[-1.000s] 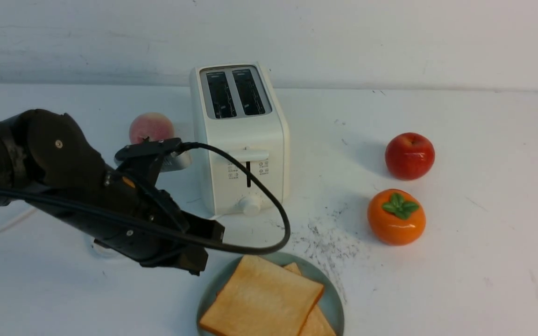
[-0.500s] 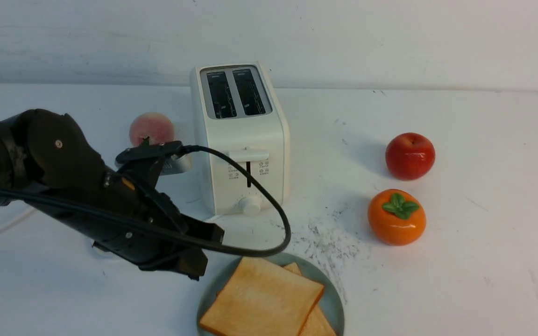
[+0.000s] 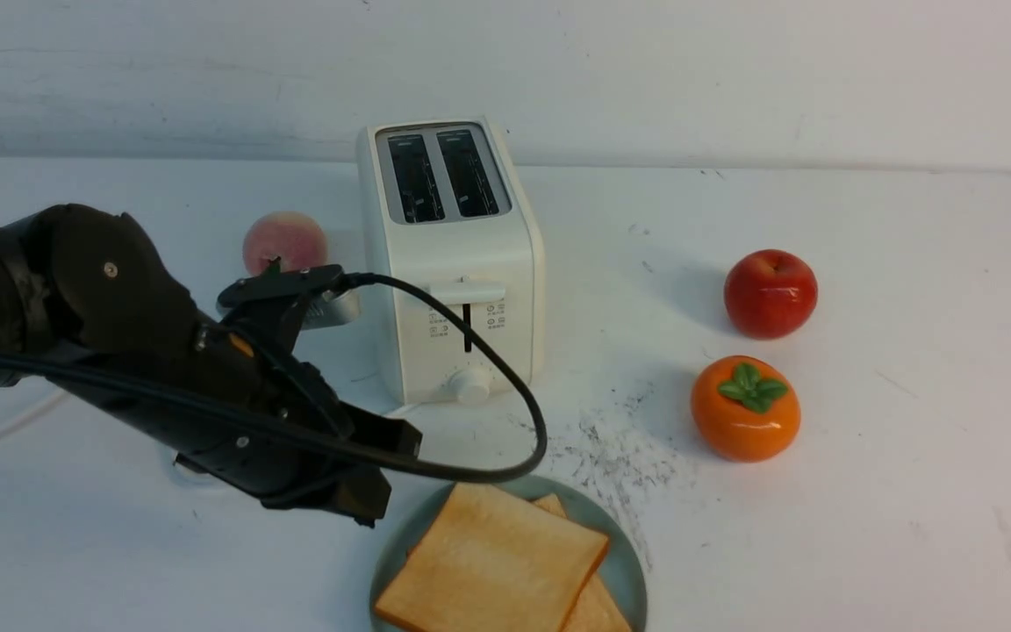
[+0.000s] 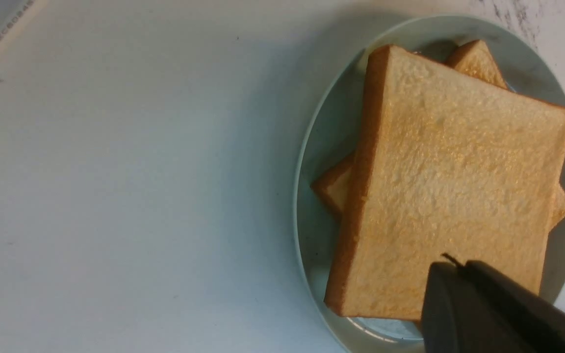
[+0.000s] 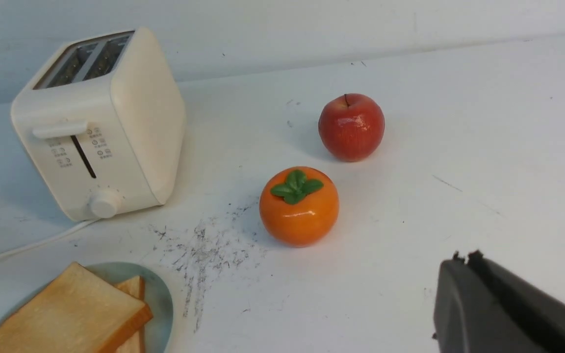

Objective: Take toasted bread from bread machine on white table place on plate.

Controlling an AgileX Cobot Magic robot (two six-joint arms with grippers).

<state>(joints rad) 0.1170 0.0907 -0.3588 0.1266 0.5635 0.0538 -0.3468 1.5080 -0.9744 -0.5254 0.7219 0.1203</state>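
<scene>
over the last second the left gripper (image 3: 369,502) has stayed still, jaws shut on nothing. both slices of toast (image 3: 492,562) lie stacked on the plate just past its tips. the toaster (image 3: 453,254) beyond shows bare slots, so the job looks done. the right gripper (image 5: 461,260) is shut and empty too.
</scene>
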